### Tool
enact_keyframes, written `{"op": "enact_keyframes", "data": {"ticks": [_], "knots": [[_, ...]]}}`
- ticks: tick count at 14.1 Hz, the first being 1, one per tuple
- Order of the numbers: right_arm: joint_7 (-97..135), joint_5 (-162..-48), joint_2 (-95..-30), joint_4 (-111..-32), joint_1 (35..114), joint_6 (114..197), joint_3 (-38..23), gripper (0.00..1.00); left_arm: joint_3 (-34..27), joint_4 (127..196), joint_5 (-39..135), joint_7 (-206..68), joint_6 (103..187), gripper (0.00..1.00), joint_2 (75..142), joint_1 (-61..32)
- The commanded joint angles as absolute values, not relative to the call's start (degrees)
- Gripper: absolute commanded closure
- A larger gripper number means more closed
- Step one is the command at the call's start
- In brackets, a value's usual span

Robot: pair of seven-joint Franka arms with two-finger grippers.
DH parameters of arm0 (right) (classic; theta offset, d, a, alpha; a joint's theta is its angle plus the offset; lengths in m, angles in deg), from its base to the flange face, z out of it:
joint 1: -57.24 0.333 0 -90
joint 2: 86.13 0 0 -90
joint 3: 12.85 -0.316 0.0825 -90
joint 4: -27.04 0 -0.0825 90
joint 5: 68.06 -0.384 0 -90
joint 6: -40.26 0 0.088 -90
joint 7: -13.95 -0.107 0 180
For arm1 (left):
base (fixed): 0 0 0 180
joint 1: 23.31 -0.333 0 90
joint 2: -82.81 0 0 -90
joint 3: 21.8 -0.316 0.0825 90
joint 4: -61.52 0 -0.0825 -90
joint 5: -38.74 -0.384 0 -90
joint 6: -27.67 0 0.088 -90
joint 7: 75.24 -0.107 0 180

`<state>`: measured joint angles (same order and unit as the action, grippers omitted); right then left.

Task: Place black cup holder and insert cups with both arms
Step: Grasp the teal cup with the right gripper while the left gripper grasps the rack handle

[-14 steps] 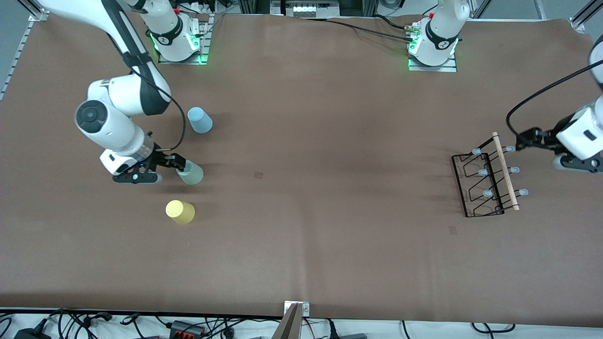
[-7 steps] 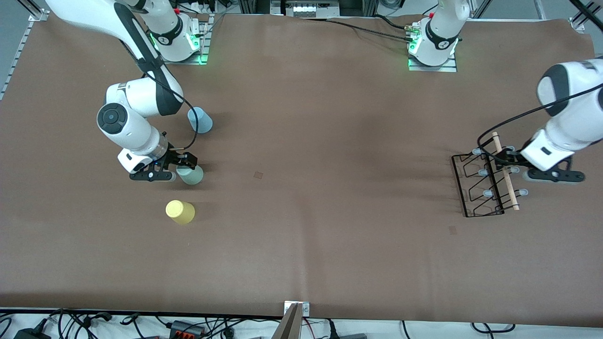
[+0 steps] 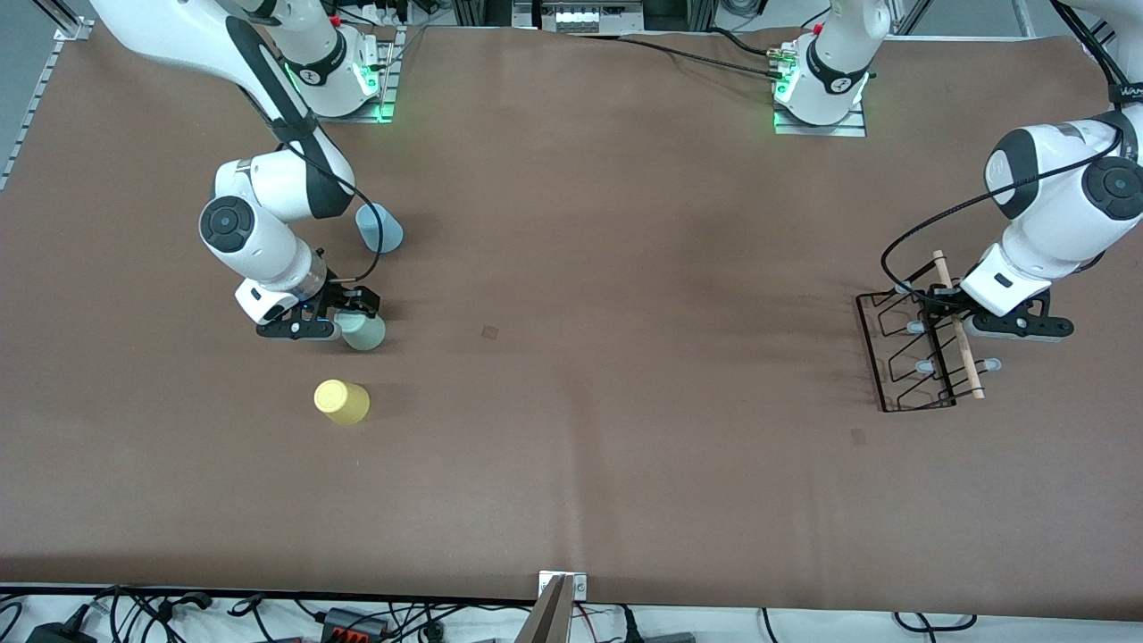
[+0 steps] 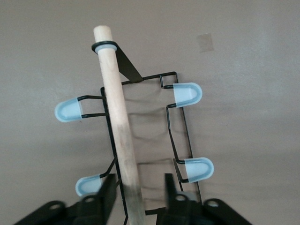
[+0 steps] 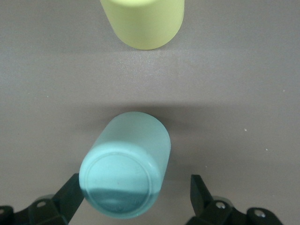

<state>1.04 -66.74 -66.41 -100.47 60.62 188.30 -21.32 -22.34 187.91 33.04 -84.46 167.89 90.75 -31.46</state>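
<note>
Toward the right arm's end of the table [image 3: 571, 268] stand three cups: nearest the yellow cup [image 3: 341, 402], at its 12 o'clock the grey-green cup [image 3: 364, 332] between the open fingers of the right claw [image 3: 350, 308], then the light blue cup [image 3: 379, 228]. One black cup holder [image 3: 920, 344] lies at the left arm's end, its wooden rod [image 4: 119, 126] between the left claw [image 3: 939, 302]'s parted fingers

Little lettering is legible here: a black band [image 3: 1127, 92] around the cable at the left arm's end of the worktop carries white letters that appear to begin "WAM", cut off by the frame edge. Round white emblems mark the black collars of the right arm's base [image 3: 312, 76] and the left arm's base [image 3: 842, 84], too small to read.
</note>
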Motion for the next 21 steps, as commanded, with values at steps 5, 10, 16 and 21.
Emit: {"op": "enact_keyframes", "data": {"ticks": [5, 10, 16, 21], "knots": [[0.50, -67.01, -65.56, -100.14, 61.11, 190.46, -21.38, 0.00, -21.28, 185.55, 32.06, -83.68, 166.82, 0.97, 89.23, -31.23], [1.11, -67.01, -65.56, -99.09, 61.11, 190.38, -21.38, 0.29, -10.40, 164.65, 32.06, -77.64, 136.62, 0.97, 93.26, -29.73], [1.82, -66.57, -69.76, -95.92, 61.11, 181.62, -21.29, 0.88, 3.94, 161.89, 31.89, -54.61, 132.88, 0.97, 96.43, -26.13], [7.60, -66.39, -83.37, -96.18, 60.41, 165.80, -21.29, 0.88, 4.39, 161.01, 31.45, -42.84, 137.70, 0.97, 100.03, -15.24]]}}
